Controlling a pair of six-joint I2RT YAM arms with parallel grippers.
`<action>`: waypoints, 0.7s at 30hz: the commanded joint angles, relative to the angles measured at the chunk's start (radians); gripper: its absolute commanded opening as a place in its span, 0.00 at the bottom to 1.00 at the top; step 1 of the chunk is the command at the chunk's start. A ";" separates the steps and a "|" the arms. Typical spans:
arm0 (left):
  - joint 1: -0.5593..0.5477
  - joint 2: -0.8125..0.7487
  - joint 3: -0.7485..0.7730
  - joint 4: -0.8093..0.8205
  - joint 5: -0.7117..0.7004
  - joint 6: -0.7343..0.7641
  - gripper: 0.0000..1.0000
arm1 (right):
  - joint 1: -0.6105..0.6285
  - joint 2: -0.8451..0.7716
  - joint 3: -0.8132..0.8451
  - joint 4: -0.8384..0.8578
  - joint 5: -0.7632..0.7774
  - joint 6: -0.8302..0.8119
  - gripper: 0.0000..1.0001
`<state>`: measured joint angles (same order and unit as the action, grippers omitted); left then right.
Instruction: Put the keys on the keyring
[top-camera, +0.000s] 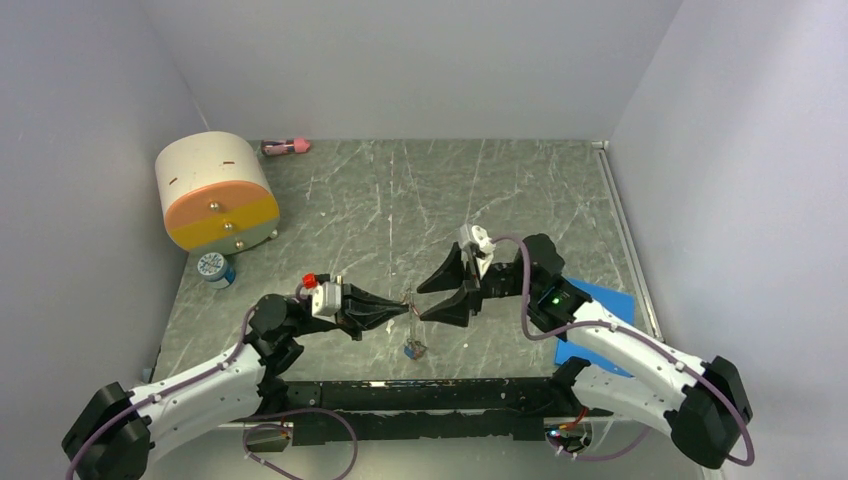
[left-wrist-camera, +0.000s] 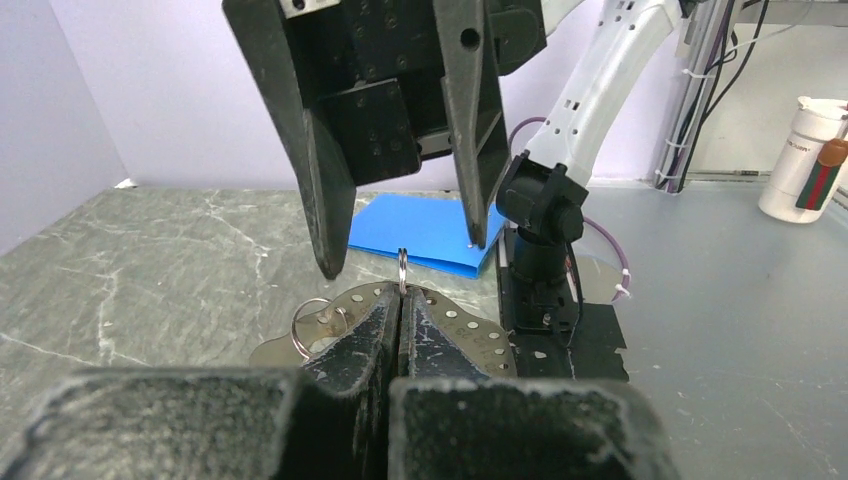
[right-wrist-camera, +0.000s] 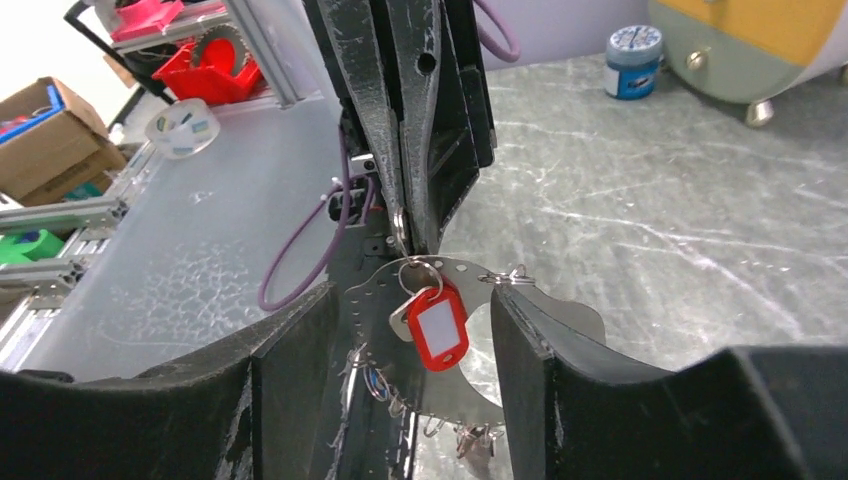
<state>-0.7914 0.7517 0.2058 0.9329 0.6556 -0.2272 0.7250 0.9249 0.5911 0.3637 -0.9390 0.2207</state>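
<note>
My left gripper (top-camera: 403, 308) is shut on a thin split ring (left-wrist-camera: 401, 262) and holds it above the table. From the ring hangs the keyring's pale silver plate (left-wrist-camera: 455, 322), its rim lined with holes; in the top view it shows edge-on (top-camera: 412, 347). A red-headed key tag (right-wrist-camera: 437, 325) with a silver piece behind it hangs on the ring. Several small rings dangle from the plate's lower rim (right-wrist-camera: 455, 435). My right gripper (right-wrist-camera: 412, 300) is open, its fingers either side of the tag and plate without touching. A small red piece (top-camera: 310, 279) is fixed on my left wrist.
A cream-and-orange drum (top-camera: 215, 190) stands at the back left, with a blue-lidded jar (top-camera: 215, 268) in front of it. A pink object (top-camera: 285, 147) lies at the back wall. A blue sheet (top-camera: 600, 300) lies under my right arm.
</note>
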 joint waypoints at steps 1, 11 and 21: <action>0.004 0.009 0.015 0.101 0.031 -0.023 0.03 | 0.023 0.062 0.019 0.119 -0.052 0.056 0.58; 0.004 0.000 0.020 0.099 0.026 -0.028 0.02 | 0.056 0.106 0.027 0.023 0.029 -0.023 0.18; 0.004 0.007 0.021 0.139 0.028 -0.044 0.02 | 0.075 0.145 0.034 -0.050 0.063 -0.079 0.00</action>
<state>-0.7868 0.7685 0.2054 0.9588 0.6769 -0.2420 0.7856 1.0462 0.5938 0.3496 -0.9157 0.1944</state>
